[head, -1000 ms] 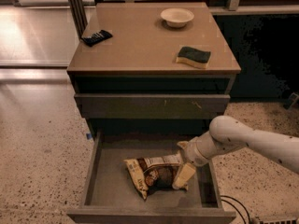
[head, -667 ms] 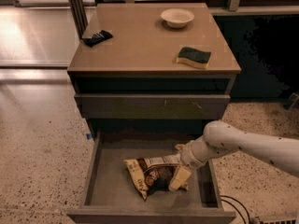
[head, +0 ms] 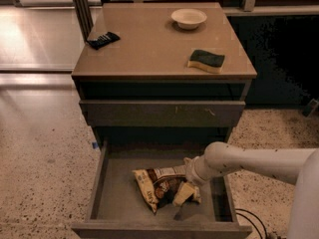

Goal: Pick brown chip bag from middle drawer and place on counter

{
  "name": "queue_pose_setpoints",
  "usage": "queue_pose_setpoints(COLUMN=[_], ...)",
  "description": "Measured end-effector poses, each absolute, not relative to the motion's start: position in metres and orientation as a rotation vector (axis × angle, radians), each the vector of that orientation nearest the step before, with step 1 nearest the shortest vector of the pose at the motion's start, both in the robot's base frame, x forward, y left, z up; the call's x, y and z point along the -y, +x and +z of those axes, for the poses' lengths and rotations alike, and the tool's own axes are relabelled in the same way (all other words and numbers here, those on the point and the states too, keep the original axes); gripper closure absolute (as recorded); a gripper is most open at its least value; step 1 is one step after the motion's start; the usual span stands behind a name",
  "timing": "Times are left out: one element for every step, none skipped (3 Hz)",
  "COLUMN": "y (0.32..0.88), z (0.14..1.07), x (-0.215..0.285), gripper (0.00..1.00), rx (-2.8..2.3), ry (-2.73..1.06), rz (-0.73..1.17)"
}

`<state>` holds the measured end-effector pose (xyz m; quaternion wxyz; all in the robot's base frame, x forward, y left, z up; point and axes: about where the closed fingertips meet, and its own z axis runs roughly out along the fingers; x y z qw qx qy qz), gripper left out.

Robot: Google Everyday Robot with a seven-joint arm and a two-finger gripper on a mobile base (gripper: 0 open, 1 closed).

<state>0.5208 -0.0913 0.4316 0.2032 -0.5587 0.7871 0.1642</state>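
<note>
The brown chip bag (head: 153,182) lies on the grey floor of the open middle drawer (head: 117,203), right of centre, with one cream-tan end pointing to the left. My gripper (head: 181,195) reaches in from the right on a white arm and sits low over the bag's right end, touching or nearly touching it. The bag's right part is hidden behind the gripper. The tan counter (head: 149,39) is the top of the cabinet above the drawer.
On the counter are a white bowl (head: 188,18) at the back, a green-and-yellow sponge (head: 206,60) at the right and a small black packet (head: 102,40) at the left. A shut grey drawer front with pale scratches (head: 162,112) is above the open drawer. Speckled floor surrounds the cabinet.
My gripper has moved left and a little lower, from beside the bag's right end onto it. The bag has not visibly moved.
</note>
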Motion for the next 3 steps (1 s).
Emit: queue_pose_setpoints(y=[0.525,0.527,0.527], z=[0.408,0.393,0.393], x=[0.076,0.065,0.065], gripper=[0.00,0.00,0.19], rx=[-2.178,-2.157,-2.158], ry=[-1.578,-1.607,-1.607], rz=[0.473,0.503,0.504])
